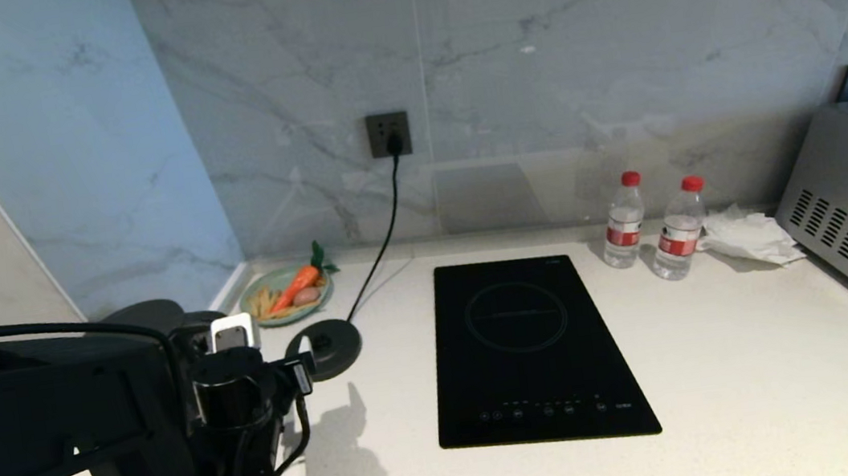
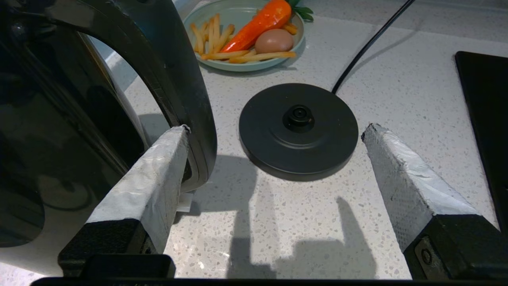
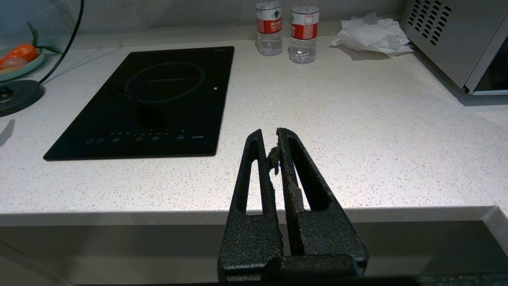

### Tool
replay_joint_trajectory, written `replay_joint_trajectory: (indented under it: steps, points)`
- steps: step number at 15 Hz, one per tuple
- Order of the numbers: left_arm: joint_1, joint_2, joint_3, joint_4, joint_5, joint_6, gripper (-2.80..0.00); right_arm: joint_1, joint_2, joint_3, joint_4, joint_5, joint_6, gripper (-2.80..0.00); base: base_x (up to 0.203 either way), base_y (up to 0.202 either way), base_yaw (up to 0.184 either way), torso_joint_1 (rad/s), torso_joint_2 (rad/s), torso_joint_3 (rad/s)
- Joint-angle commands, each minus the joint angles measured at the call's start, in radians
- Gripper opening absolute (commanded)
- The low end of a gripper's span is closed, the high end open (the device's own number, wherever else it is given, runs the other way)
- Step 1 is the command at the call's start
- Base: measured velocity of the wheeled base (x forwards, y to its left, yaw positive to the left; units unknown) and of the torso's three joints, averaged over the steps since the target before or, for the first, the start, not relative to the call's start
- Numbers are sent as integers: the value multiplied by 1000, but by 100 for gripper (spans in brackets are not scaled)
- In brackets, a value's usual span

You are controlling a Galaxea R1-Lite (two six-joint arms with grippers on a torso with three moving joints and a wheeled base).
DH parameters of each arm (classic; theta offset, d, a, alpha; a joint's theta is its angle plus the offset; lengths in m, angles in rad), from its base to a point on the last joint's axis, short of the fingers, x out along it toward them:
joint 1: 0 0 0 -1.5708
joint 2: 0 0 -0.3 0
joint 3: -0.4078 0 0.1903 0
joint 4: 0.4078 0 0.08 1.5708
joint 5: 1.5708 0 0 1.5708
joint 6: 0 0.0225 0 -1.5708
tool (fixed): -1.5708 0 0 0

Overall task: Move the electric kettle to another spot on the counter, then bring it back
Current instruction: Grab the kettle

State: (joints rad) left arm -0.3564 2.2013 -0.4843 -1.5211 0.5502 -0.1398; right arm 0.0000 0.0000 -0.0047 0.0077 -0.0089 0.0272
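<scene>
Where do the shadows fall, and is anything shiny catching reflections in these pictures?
Left wrist view: the open left pincer casts finger-shaped shadows on the counter; the glossy electric kettle mirrors its surroundings. Head view: the arm's shadow lies beside the hob. Right wrist view: the hob glass shows a faint sheen.

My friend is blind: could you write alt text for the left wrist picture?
An open end effector stands beside a black electric kettle on a white counter. Ahead lie the kettle's round base and a plate of toy food.
</scene>
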Motion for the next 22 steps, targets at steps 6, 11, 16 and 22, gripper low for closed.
replay_joint_trajectory:
  steps: [6, 11, 16, 22]
  points:
    - [25, -34, 51, -9, -4, -3, 0, 0, 2, 0, 0, 0, 0, -280, 0, 0, 0, 0, 0, 0]
    - [28, 21, -40, -9, -4, 8, 0, 0, 2, 0, 0, 1, 0, -280, 0, 0, 0, 0, 0, 0]
    - [54, 64, -127, -9, -1, 48, 0, 0, 2, 0, 0, 1, 0, -280, 0, 0, 0, 0, 0, 0]
    - [101, 86, -221, -9, -2, 68, 0, 0, 2, 0, 0, 1, 0, -280, 0, 0, 0, 0, 0, 0]
